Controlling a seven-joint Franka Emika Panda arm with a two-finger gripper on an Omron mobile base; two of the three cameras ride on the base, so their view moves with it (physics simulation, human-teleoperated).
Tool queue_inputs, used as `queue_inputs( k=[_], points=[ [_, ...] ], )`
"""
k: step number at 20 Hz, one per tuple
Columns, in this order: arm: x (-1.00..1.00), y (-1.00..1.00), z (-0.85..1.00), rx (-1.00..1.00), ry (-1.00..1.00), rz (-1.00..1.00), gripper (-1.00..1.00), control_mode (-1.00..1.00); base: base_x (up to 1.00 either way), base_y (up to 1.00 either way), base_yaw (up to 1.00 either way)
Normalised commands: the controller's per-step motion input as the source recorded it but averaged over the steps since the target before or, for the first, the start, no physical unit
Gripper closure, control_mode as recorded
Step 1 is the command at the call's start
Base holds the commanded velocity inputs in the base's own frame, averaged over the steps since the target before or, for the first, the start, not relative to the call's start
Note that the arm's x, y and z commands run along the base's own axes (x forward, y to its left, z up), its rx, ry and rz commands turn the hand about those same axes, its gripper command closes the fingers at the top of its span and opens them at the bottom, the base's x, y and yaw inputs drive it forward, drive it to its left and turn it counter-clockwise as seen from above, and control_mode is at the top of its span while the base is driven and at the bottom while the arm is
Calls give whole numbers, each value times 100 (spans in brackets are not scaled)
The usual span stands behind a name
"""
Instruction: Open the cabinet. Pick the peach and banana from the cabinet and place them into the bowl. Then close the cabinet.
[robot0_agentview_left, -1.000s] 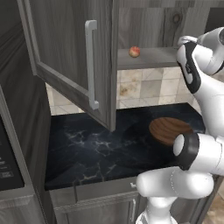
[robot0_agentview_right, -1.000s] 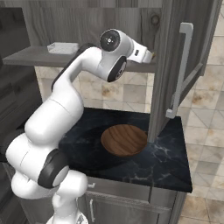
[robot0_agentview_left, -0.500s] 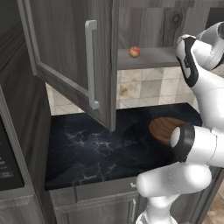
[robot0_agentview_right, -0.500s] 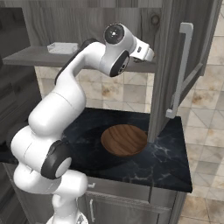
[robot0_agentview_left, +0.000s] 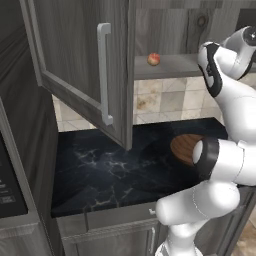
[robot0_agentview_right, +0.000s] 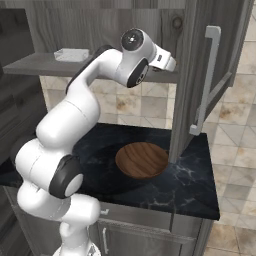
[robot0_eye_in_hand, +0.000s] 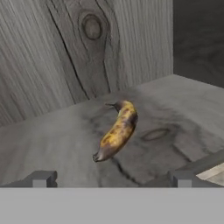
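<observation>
Banana (robot0_eye_in_hand: 117, 131): lies on the cabinet shelf (robot0_eye_in_hand: 175, 109) at the centre of the hand view, stem end toward the back wall, blunt end toward me. Yellow, heavily browned. It is untouched.

My gripper (robot0_eye_in_hand: 111, 178): jaws stand fully apart, nothing between them. The two fingertips (robot0_eye_in_hand: 40, 178) show at the bottom of the hand view, one either side of the banana and short of it.

Peach (robot0_agentview_left: 153, 59): sits on the same shelf, upper centre of the left base view, well apart from where my hand reaches in at the upper right.

Cabinet (robot0_agentview_left: 80, 65): both doors stand open; the right door (robot0_agentview_right: 212, 75) hangs at the upper right of the right base view.

Bowl (robot0_agentview_right: 142, 160): on the dark surface (robot0_agentview_right: 195, 185) below the shelf, lower centre of the right base view, with no fruit in it.

Judgement: opening is done; the step in hand is the approach to the banana. The next move calls for advancing along the shelf until the fingers straddle the banana's middle, then closing across its narrow width. The banana lies at a slant to the jaws, so a slight wrist turn looks advisable. Peach, placing and closing remain.
</observation>
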Motion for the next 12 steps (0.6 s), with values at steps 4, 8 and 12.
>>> queue_inputs(
  k=[4, 8, 12],
  points=[
    [35, -4, -9, 0, 1, 0, -100, -100, 0, 0, 0],
    [31, -19, -13, 0, 3, 0, -100, -100, 0, 0, 0],
    [30, -26, -12, 0, 3, 0, -100, -100, 0, 0, 0]
  ],
)
